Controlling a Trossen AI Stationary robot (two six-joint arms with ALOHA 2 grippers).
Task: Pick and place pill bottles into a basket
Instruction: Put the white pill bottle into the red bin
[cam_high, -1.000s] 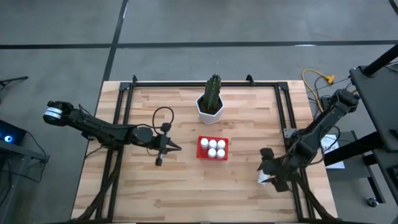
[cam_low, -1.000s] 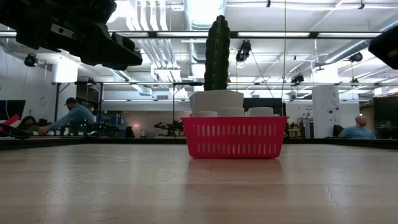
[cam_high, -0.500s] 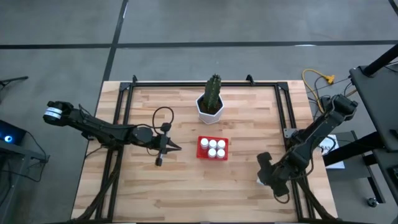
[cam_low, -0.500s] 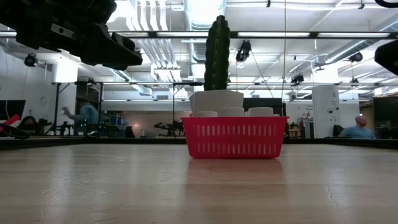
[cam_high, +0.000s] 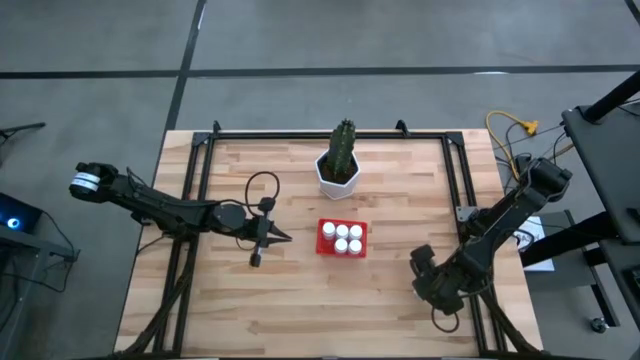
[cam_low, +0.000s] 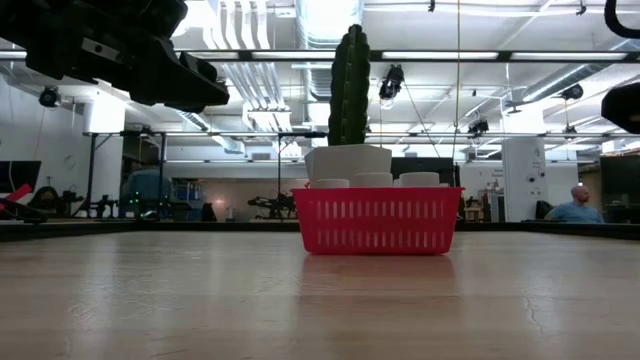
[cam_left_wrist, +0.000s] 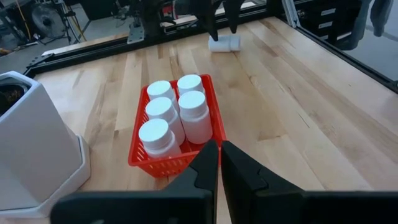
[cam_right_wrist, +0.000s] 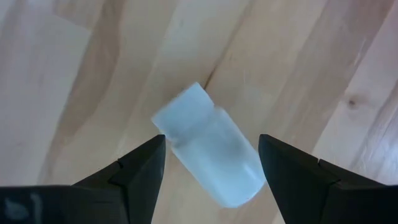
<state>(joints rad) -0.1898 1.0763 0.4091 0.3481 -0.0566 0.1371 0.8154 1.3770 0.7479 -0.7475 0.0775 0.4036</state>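
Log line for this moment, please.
right gripper: open over lying pill bottle | left gripper: shut, beside basket | basket: five bottles

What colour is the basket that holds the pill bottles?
Red. The basket shows best in the left wrist view.

A: What was the tabletop made of?
B: Pale planked wood, matt. The basket looked like glossy red slotted plastic.
A: The pill bottles?
B: Smooth white plastic.

Overhead and tabletop views (level, close) share the basket.
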